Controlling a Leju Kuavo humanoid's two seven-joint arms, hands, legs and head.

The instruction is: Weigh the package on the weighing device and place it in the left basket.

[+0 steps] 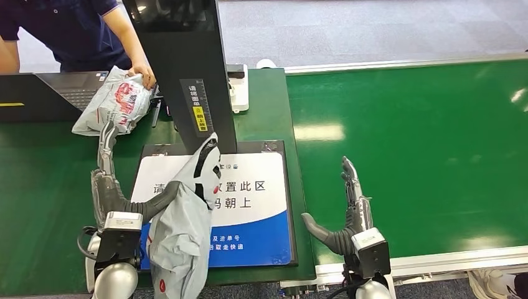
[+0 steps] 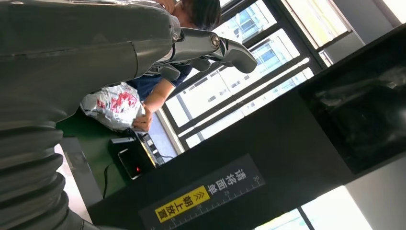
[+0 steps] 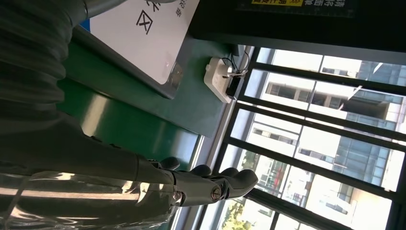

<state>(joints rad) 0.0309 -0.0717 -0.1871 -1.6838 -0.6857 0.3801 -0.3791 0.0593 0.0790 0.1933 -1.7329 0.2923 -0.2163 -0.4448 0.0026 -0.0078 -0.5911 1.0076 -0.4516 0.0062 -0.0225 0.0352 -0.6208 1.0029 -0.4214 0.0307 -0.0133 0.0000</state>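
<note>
A grey package (image 1: 180,237) with red, black and white marks is tipped up above the left part of the weighing plate (image 1: 255,193), a white and blue panel with printed text. Its near end hangs past the table's front edge. My left hand (image 1: 109,187) stands just left of the package with its fingers stretched away from me. The thumb reaches right and touches the package's side, and nothing is gripped. The left wrist view shows these fingers (image 2: 215,45) straight and bare. My right hand (image 1: 352,212) is held open and upright over the green belt, right of the plate.
A black scanner column (image 1: 180,68) rises behind the plate. At the back left a person's hand (image 1: 143,75) holds a white and red package (image 1: 115,103) beside a laptop (image 1: 62,93). A white device (image 1: 240,87) sits by the column. The green conveyor belt (image 1: 423,143) stretches right.
</note>
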